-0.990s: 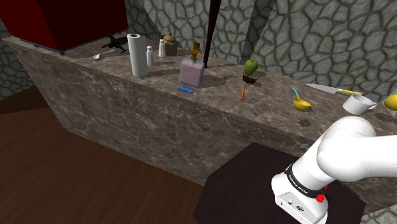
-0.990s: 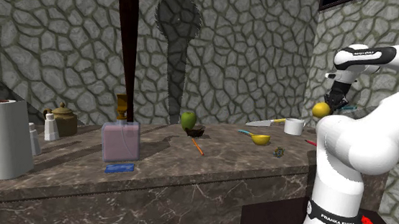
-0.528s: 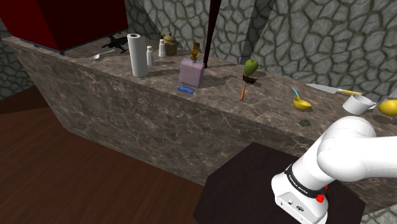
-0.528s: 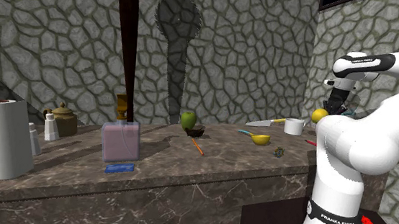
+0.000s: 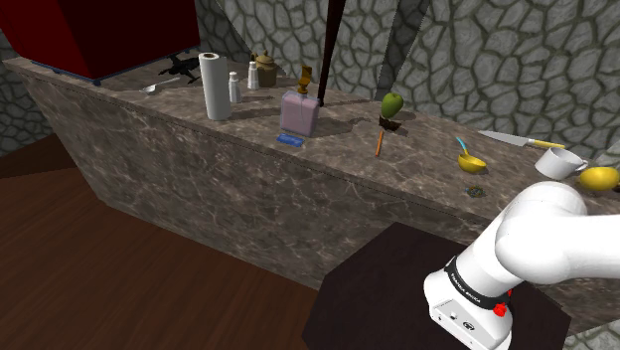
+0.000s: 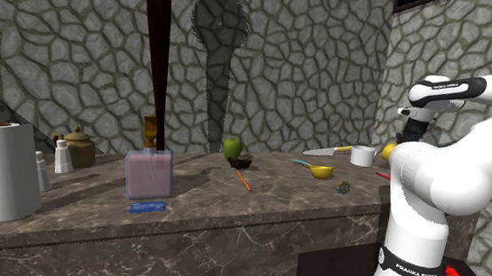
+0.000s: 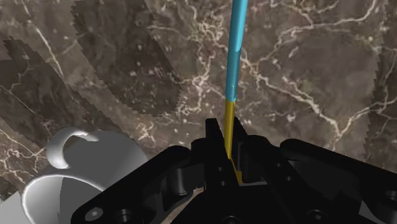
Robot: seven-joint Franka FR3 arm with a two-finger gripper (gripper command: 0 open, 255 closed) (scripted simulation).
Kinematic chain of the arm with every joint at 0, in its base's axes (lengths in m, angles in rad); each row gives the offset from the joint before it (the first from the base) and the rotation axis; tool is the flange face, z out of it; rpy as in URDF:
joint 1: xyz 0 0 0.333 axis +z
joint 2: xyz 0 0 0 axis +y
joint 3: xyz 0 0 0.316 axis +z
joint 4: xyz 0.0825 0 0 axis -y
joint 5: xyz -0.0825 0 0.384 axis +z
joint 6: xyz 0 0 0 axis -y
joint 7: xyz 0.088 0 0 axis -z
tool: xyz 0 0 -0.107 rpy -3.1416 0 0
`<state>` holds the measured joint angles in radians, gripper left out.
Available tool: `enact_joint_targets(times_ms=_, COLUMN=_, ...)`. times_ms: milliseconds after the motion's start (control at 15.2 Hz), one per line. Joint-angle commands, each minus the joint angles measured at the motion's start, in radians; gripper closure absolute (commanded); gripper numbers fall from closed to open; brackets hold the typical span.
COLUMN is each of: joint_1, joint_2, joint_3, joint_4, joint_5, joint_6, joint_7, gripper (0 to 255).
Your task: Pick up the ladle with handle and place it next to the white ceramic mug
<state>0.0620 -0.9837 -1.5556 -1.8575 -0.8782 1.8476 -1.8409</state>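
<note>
My gripper [image 7: 229,153] is shut on the ladle's thin handle [image 7: 233,63], which is yellow at the fingers and blue farther out. The ladle's yellow bowl [image 5: 599,178] hangs low just beside the white mug [image 5: 561,164], at the shoulder view's right edge. The hand looks down on the dark marble counter [image 7: 305,76], with the mug [image 7: 76,181] close beside the fingers. In the second exterior view the black hand [image 6: 407,135] is above the bowl [image 6: 387,150], which is half hidden by my arm, right of the mug [image 6: 362,156]. I cannot tell whether the bowl touches the counter.
A second small yellow scoop with a blue handle [image 5: 471,159] and a tiny dark object [image 5: 478,190] lie on the counter left of the mug. A knife [image 5: 517,139] lies behind the mug. Farther left stand a green fruit [image 5: 391,105], a pinkish box [image 5: 299,112] and a paper towel roll [image 5: 214,86].
The hand has come down with the ladle. Its yellow bowl sank from above the mug's level to low beside it and drifted slightly toward the mug.
</note>
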Motion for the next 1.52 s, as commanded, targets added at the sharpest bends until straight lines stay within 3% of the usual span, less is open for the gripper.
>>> enact_joint_targets(times_ms=0, joint_1=0.0, joint_2=-0.008, joint_3=-0.014, joint_4=-0.013, joint_5=-0.012, joint_6=0.017, joint_7=0.003, gripper=255)
enact_joint_targets(times_ms=594, joint_1=0.016, joint_2=-0.045, joint_3=-0.093, joint_4=-0.06, joint_5=-0.075, joint_6=0.098, joint_7=0.02, gripper=255)
enact_joint_targets(times_ms=1122, joint_1=0.016, joint_2=-0.045, joint_3=-0.092, joint_4=-0.06, joint_5=-0.075, joint_6=0.098, joint_7=0.02, gripper=255)
enact_joint_targets(times_ms=1188, joint_1=0.015, joint_2=-0.045, joint_3=-0.092, joint_4=-0.061, joint_5=-0.076, joint_6=0.098, joint_7=0.021, gripper=0)
enact_joint_targets(times_ms=1452, joint_1=0.016, joint_2=-0.045, joint_3=-0.093, joint_4=-0.062, joint_5=-0.076, joint_6=0.1, joint_7=0.022, gripper=0)
